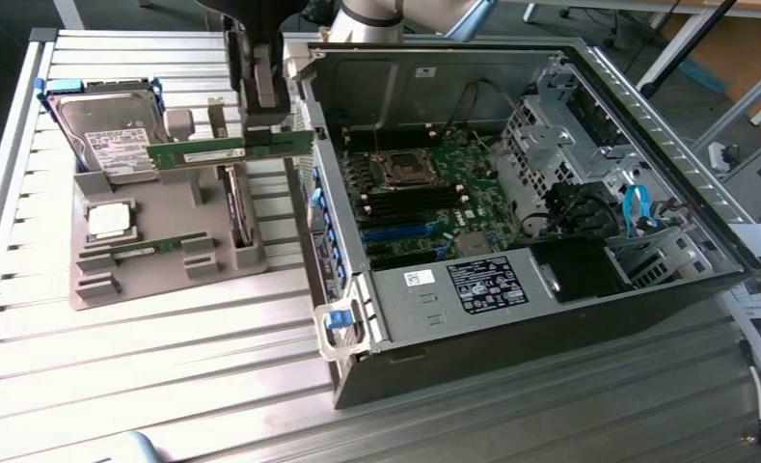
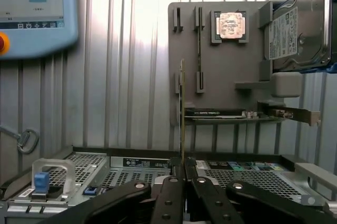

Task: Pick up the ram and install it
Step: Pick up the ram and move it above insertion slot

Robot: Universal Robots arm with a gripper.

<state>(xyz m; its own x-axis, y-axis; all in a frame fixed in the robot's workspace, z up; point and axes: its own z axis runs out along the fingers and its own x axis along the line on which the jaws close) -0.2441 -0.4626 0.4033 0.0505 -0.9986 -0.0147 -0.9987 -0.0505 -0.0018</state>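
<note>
Your gripper (image 1: 267, 128) is clamped on the ram (image 1: 213, 151). It holds the stick on edge, in the air above the grey holder (image 1: 149, 217), just beside the open case (image 1: 406, 289) on the tabletop (image 1: 161, 367).

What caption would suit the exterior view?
Jaws hold the ram between the tray and the open case.

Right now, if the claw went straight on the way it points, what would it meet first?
Likely the grey tray, below the claw shut on the ram; depth is unclear, possibly the case wall.
</note>
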